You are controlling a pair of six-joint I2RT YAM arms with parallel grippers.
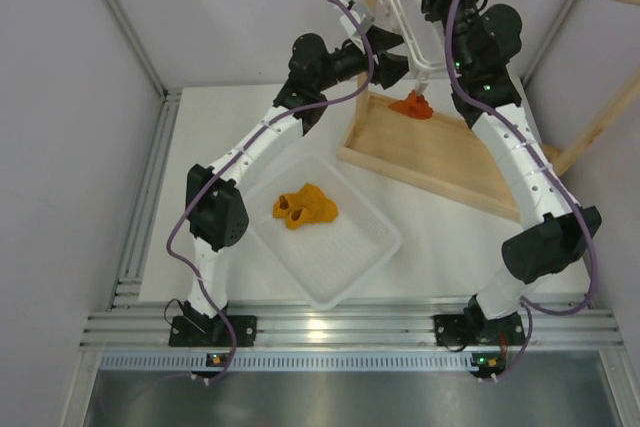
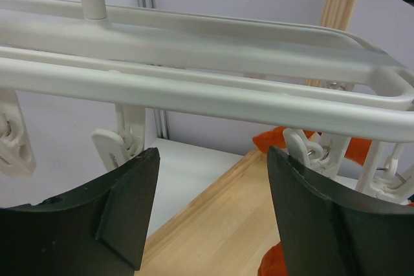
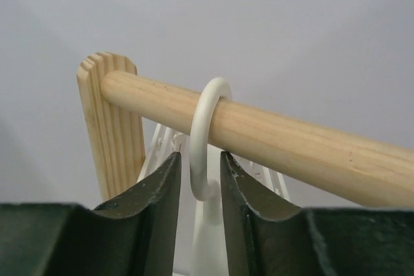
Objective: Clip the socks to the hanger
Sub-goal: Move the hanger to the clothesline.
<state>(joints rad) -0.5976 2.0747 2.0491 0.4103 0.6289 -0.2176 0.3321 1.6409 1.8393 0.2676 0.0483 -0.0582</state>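
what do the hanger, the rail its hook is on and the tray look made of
The hanger: looks like moulded plastic, white and glossy, with soft highlights along its smooth rounded bars. The rail: bare wood, matte, with pale grain streaks and no varnish shine. The tray: probably plastic, white with a finely textured floor and rounded rim; the top view is too coarse to be sure.

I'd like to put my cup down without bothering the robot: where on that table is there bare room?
Free: the near-right half of the white tray, beside the yellow socks; the table between the tray and the right arm. Crowded: the wooden base around the red sock, by the hanger, where the left arm and the right arm converge.
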